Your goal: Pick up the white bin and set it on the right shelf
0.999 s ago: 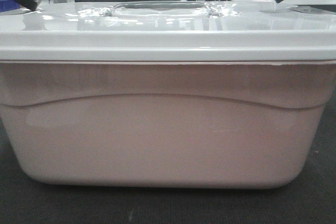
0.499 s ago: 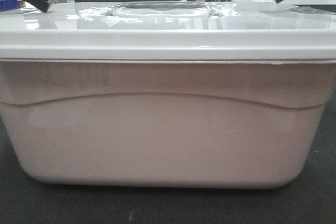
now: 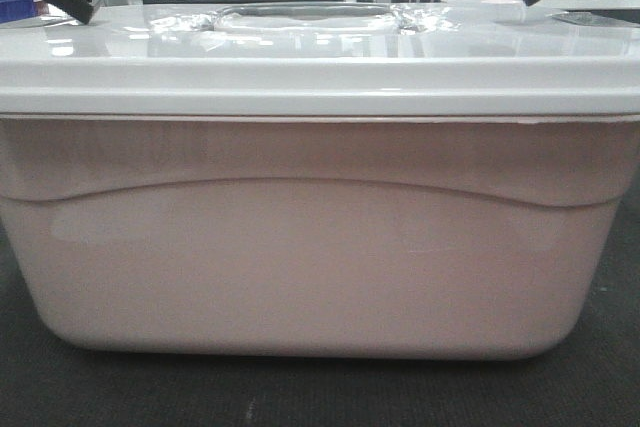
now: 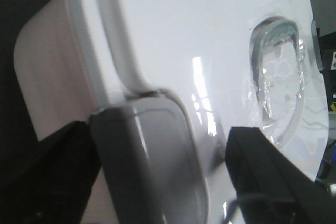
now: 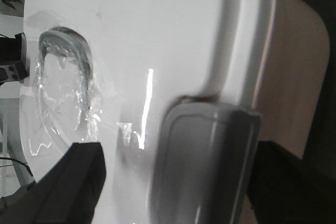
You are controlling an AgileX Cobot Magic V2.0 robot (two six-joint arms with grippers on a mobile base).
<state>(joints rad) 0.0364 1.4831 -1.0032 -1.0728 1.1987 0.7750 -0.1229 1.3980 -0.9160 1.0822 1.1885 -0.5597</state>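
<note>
Dark mat carries the white bin, upright, lid on, filling the front view. Left gripper: jaws spread, straddling the grey end latch, one finger over the lid, one outside the wall. Right gripper: likewise spread across the opposite latch. Contact unclear.

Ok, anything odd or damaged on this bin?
Only the crinkled clear film stuck over the recessed handle of the lid on the white bin. Otherwise the lid sits flat; nothing looks cracked or spilled.
</note>
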